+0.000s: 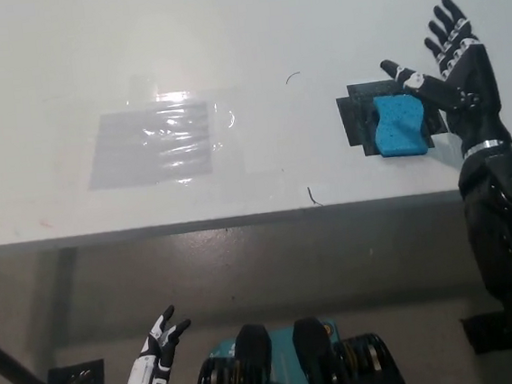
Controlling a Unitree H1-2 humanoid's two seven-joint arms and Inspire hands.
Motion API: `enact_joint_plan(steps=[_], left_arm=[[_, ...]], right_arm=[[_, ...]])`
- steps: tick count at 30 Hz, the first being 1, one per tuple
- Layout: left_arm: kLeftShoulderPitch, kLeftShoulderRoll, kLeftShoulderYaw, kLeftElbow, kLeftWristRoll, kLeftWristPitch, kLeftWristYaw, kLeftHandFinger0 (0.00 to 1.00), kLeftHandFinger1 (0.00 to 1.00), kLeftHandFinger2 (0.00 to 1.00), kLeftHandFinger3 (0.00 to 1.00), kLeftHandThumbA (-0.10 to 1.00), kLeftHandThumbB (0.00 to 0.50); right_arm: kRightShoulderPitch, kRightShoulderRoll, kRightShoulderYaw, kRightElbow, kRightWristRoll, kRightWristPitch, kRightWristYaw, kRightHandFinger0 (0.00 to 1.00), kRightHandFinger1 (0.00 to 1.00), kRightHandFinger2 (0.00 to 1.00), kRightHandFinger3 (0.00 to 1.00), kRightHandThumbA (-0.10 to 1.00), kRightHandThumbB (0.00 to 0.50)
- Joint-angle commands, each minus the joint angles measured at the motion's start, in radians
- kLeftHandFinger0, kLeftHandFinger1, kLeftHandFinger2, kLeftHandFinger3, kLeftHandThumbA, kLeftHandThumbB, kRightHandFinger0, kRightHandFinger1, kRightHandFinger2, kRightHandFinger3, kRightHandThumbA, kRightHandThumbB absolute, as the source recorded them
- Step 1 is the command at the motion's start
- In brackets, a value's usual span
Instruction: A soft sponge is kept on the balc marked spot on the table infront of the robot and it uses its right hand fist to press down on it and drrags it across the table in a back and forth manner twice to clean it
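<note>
A blue sponge (pixel 400 125) lies on a black marked patch (pixel 354 119) near the right front of the white table (pixel 223 41). My black right hand (pixel 448 69) hovers just right of and beyond the sponge, open with its fingers spread and pointing away, the thumb reaching over the sponge's far edge. Whether the thumb touches the sponge I cannot tell. My white left hand (pixel 161 339) rests low at the lower left, below the table's front edge, fingers apart and holding nothing.
A clear taped plastic patch (pixel 156 143) shines on the table's left middle. The table's front edge (pixel 223 222) runs across the picture. A black bracket (pixel 75 382) sits on the floor at lower left.
</note>
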Motion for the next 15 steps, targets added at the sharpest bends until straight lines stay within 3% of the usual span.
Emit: enact_joint_plan(steps=[1, 4, 6, 8, 10, 11, 13, 15], left_arm=[[-0.02, 0.022, -0.006, -0.065, -0.005, -0.01, -0.016, 1.0, 0.94, 0.86, 1.0, 1.0, 0.017], [-0.025, 0.024, -0.006, -0.062, -0.011, -0.012, -0.02, 1.0, 0.94, 0.85, 1.0, 1.0, 0.013], [-0.028, 0.025, -0.008, -0.055, -0.012, -0.026, -0.022, 1.0, 0.93, 0.85, 1.0, 1.0, 0.0], [-0.03, 0.027, -0.009, -0.052, -0.009, -0.029, -0.022, 0.99, 0.93, 0.86, 1.0, 1.0, 0.006], [-0.035, 0.032, -0.009, -0.05, -0.013, -0.026, -0.027, 0.99, 0.93, 0.86, 1.0, 1.0, 0.014], [-0.039, 0.034, -0.009, -0.055, -0.009, -0.018, -0.028, 1.0, 0.94, 0.88, 1.0, 1.0, 0.014], [-0.039, 0.032, -0.008, -0.067, -0.019, 0.003, -0.034, 1.0, 0.96, 0.92, 1.0, 1.0, 0.021], [-0.036, 0.032, -0.005, -0.065, -0.025, 0.004, -0.034, 1.0, 0.97, 0.96, 1.0, 1.0, 0.017]], right_arm=[[0.014, -0.152, 0.102, -1.329, 0.139, 0.283, 0.055, 1.0, 1.0, 1.0, 1.0, 1.0, 0.425], [0.166, -0.164, 0.11, -1.489, 0.174, 0.274, 0.038, 1.0, 1.0, 1.0, 1.0, 1.0, 0.435], [0.295, -0.178, 0.111, -1.536, 0.191, 0.209, 0.055, 1.0, 1.0, 1.0, 1.0, 1.0, 0.404], [0.438, -0.171, 0.121, -1.568, 0.152, 0.158, 0.085, 1.0, 1.0, 1.0, 1.0, 1.0, 0.448], [0.531, -0.156, 0.135, -1.574, 0.135, 0.124, 0.1, 1.0, 1.0, 1.0, 1.0, 1.0, 0.439], [0.624, -0.146, 0.148, -1.543, 0.116, 0.052, 0.13, 1.0, 1.0, 1.0, 1.0, 1.0, 0.427], [0.782, -0.15, 0.183, -1.44, 0.181, -0.073, 0.181, 1.0, 1.0, 1.0, 1.0, 1.0, 0.342], [0.871, -0.12, 0.19, -1.376, 0.153, -0.106, 0.184, 1.0, 1.0, 1.0, 1.0, 1.0, 0.365]])
